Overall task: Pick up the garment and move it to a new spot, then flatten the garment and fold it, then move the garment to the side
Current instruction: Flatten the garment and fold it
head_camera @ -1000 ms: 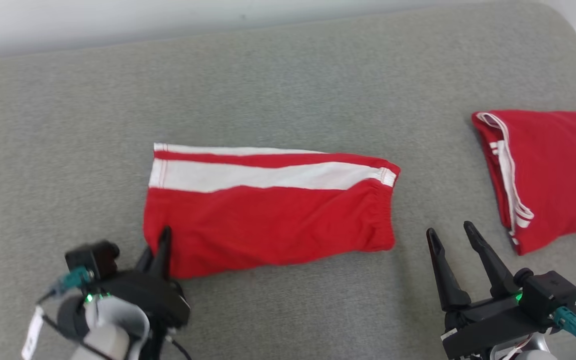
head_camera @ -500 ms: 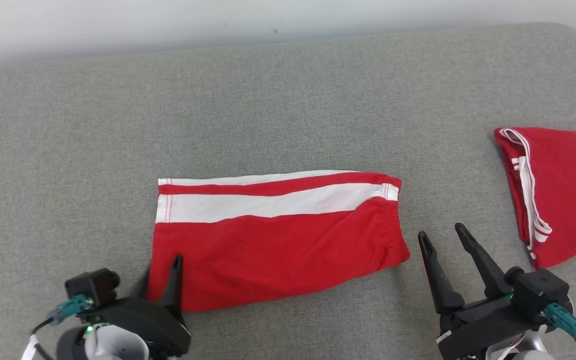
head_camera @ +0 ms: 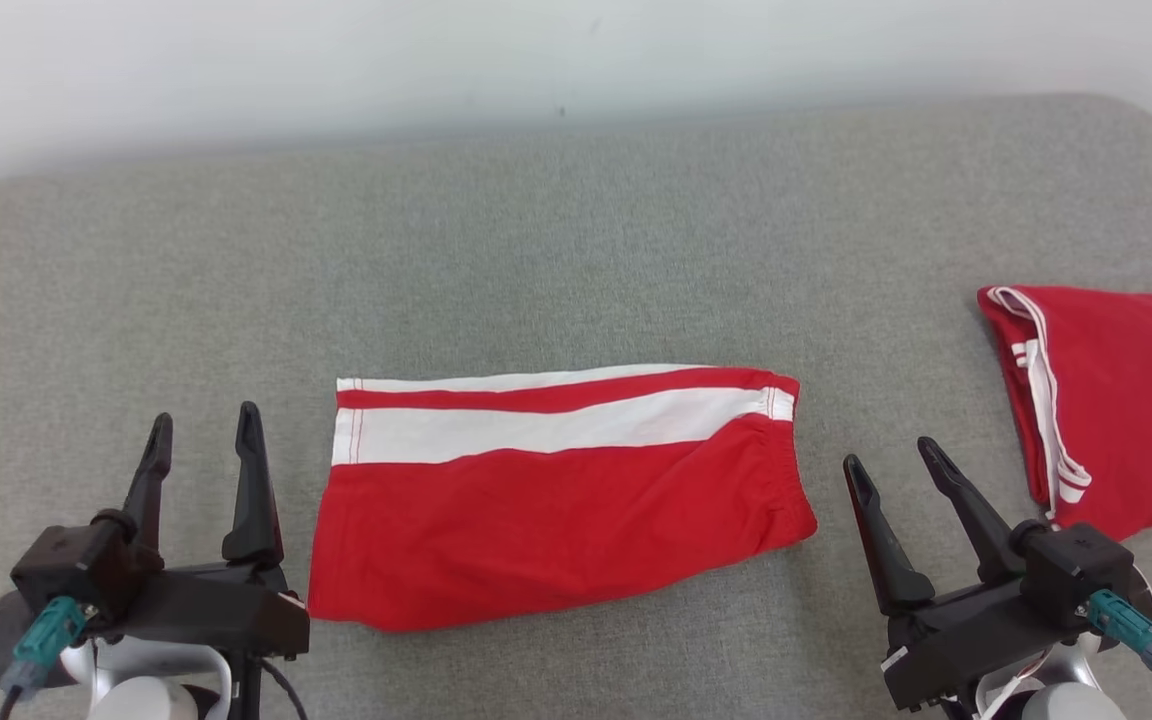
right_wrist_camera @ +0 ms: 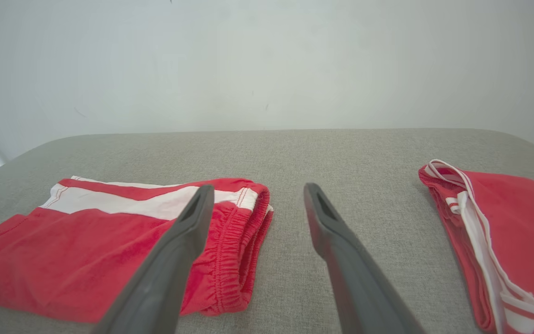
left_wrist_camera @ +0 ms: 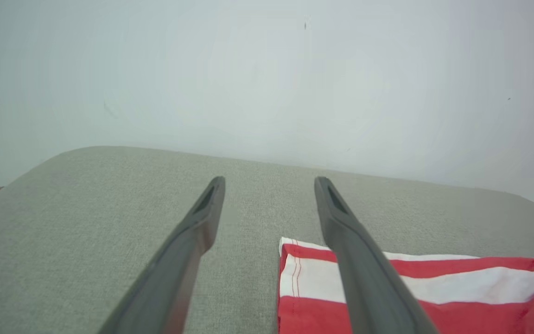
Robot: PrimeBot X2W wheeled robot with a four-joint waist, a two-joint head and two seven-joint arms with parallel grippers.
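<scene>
Bearing garment: grey surface, white wall.

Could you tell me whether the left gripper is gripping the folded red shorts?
No, the left gripper stands open beside the folded red shorts, with grey cushion showing between them.

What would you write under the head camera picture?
Folded shorts lie on a grey cushion between the open left gripper and right gripper; a second garment lies farther right.
</scene>
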